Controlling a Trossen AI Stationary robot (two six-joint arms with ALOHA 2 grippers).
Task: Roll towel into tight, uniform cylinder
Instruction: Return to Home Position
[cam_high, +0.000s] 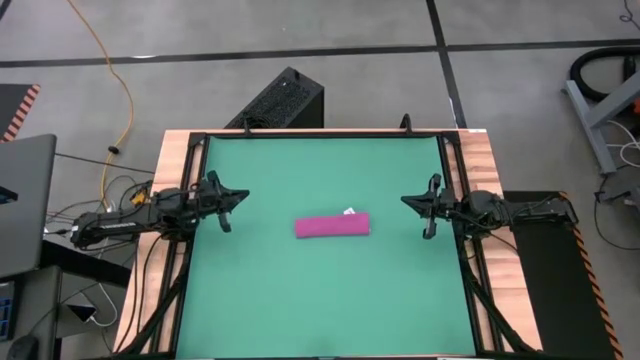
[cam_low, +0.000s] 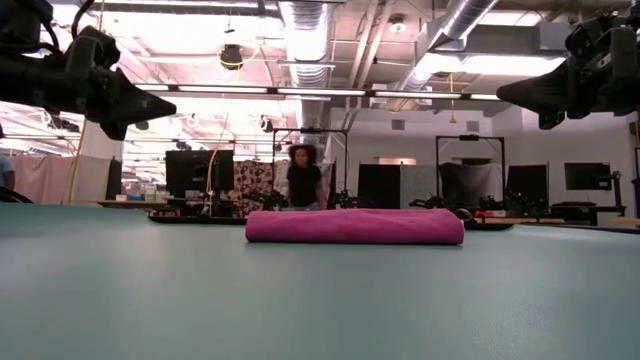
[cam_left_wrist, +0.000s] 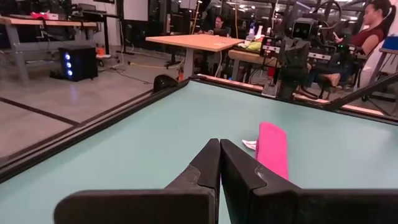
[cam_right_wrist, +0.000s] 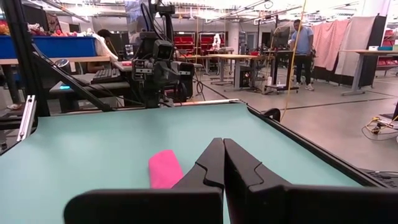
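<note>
Pink cylinder (cam_high: 332, 226) lies on the green surface (cam_high: 300, 310), approx ctr, long axis running left-right. Its white tag (cam_high: 349, 211) pokes out on the far side nr the right end. Low view shows even thickness end to end, no loose flap visible from there.

Arms sit out wide. The left hand (cam_high: 226, 208) hangs over the left edge of the surface, well apart from the roll, fingers pressed together w/ nothing btwn them. The right hand (cam_high: 428, 214) mirrors it at the right edge, likewise closed up & empty. Neither touches cloth.

Handling, my read: light, soft, squashy, not fragile, prob. some grip on the mat. Likely to spring open if nudged or lifted by one end, since the outer layer is the weak spot. If re-tightening is needed, take both ends at once, or pinch across the middle over the free edge, gently.

Around: black box (cam_high: 285, 100) on the floor beyond the far edge, yellow cable (cam_high: 118, 90) far left, a person (cam_low: 303, 180) well back in the room. None stands btwn either hand and the roll.
</note>
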